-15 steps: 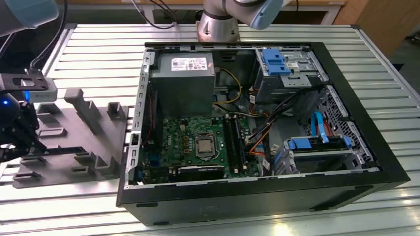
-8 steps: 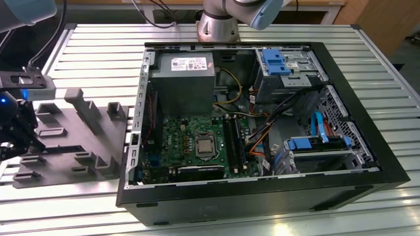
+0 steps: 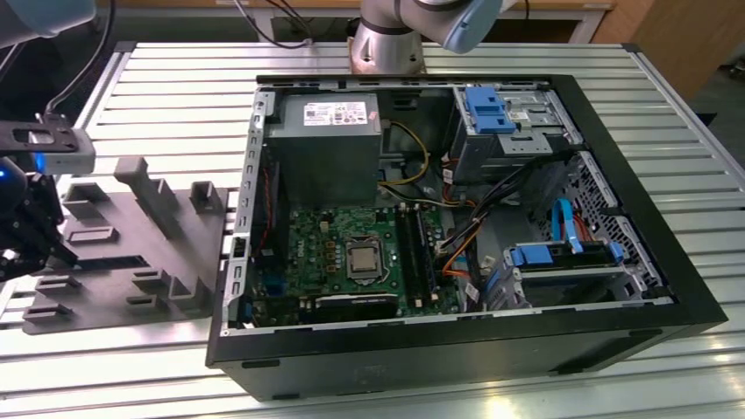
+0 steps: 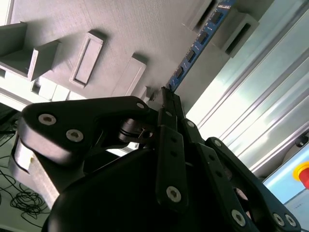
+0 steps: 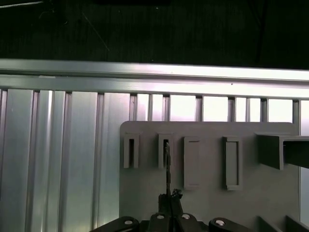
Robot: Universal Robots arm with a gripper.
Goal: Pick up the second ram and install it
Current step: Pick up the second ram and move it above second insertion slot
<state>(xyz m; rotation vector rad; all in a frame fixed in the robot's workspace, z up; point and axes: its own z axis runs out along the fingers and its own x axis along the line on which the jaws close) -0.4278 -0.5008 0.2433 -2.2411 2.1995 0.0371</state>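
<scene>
The second ram (image 4: 198, 46) is a slim stick with black chips, and my gripper (image 4: 166, 94) is shut on its near end. In the first wrist view the ram (image 5: 167, 169) shows edge-on as a thin dark line. It runs from the gripper (image 5: 169, 202) to a narrow holder slot (image 5: 165, 150) on the grey fixture plate (image 5: 207, 198). In the exterior view the gripper (image 3: 30, 249) hangs over that plate (image 3: 128, 262) at the far left, with the stick reaching right from its fingers. The open computer case (image 3: 466, 340) lies to the right, with the motherboard (image 3: 338, 249) and its long black memory slots (image 3: 416, 253) inside.
The fixture plate carries several raised blocks and empty pockets (image 5: 231, 162). Inside the case are a grey power supply (image 3: 324, 144), orange and yellow cables (image 3: 460, 249) beside the memory slots, and blue drive brackets (image 3: 489, 109). Everything rests on a ribbed aluminium table (image 3: 152, 87). A red button (image 4: 303, 174) is nearby.
</scene>
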